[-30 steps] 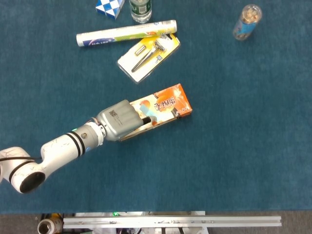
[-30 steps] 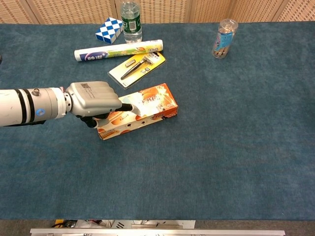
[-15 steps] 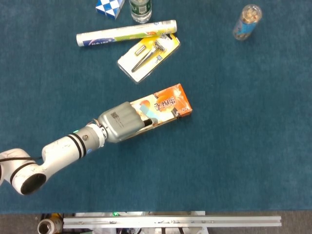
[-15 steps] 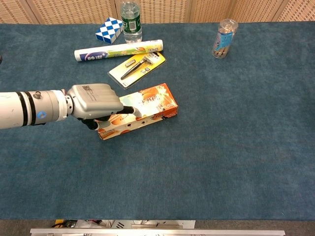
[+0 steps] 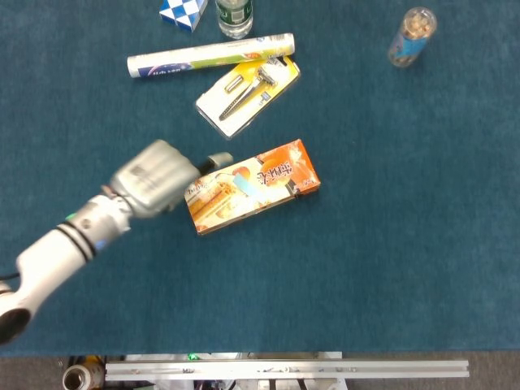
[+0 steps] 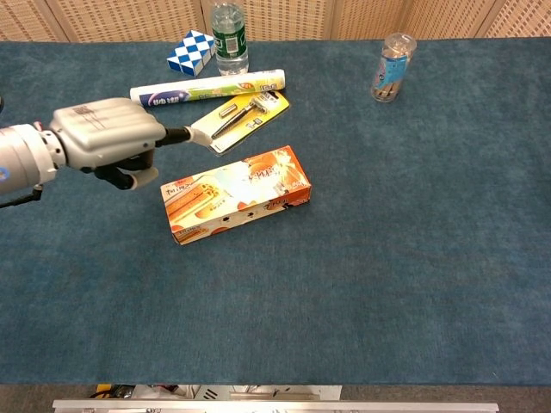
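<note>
Now the left robot hand (image 6: 108, 138), fingers apart and empty, hovers beside the orange box (image 6: 237, 205), whose lettering is unreadable.

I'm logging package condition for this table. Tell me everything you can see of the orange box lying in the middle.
The orange box is a long, flat carton, cardboard by the look, printed orange and white with pictures and red lettering. It looks closed and undamaged. It lies flat on the blue cloth, set at a slant, its orange end toward the right. Nothing touches it; the left hand hangs apart from its pale end.
</note>
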Robot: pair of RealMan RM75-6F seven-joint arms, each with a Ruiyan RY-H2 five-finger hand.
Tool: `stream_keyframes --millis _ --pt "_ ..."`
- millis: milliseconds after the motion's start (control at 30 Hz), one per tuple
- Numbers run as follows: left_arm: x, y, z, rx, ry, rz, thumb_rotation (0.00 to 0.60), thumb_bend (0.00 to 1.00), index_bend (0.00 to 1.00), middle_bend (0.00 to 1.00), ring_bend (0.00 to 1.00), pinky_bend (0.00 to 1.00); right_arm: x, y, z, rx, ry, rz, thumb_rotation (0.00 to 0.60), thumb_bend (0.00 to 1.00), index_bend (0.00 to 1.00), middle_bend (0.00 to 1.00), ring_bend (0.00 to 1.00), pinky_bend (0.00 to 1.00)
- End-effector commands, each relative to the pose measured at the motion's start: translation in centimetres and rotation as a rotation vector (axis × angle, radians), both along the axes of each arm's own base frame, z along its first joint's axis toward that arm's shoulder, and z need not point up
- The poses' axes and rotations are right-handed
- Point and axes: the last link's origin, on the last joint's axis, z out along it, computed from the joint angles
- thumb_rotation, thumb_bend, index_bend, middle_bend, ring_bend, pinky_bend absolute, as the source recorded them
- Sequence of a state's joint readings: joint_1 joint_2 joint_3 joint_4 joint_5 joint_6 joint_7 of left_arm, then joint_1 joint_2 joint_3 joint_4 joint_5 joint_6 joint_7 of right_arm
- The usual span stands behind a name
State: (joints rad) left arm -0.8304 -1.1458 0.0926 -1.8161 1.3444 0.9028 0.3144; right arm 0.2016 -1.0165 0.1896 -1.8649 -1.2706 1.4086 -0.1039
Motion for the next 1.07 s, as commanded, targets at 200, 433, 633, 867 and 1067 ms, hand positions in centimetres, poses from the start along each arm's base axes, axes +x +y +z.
stream_keyframes --millis 200,433,633,867,1067 --pt "-6.8 -0.2 5.9 0.304 -0.177 0.236 0.6 0.45 0.07 0.59 0.57 0.76 -1.6 1.0 0.2 -0.033 0.066 -0.048 0.6 0.3 0.39 0.63 0.71 0.99" --pt "-11.8 -1.3 8.1 0.513 -0.238 0.406 0.6 0.35 0.07 0.33 0.3 0.45 -3.3 1.8 0.0 -0.054 0.103 -0.074 0.6 0.29 0.37 0.51 0.48 0.7" --pt "-15.3 -4.6 9.9 0.695 -0.304 0.496 0.6 0.35 0.08 0.3 0.29 0.4 -3.4 2.4 -0.6 -0.042 0.146 -0.073 0.6 0.29 0.37 0.49 0.48 0.69" --pt "-16.9 -6.9 10.8 0.772 -0.281 0.559 0.6 0.35 0.08 0.3 0.29 0.39 -2.8 2.4 -1.6 -0.011 0.149 -0.064 0.6 0.29 0.37 0.49 0.48 0.69" --pt "-17.6 -8.1 11.0 0.787 -0.279 0.598 0.6 0.35 0.08 0.3 0.29 0.38 -2.4 2.3 -1.9 0.007 0.146 -0.063 0.6 0.29 0.37 0.49 0.48 0.69"
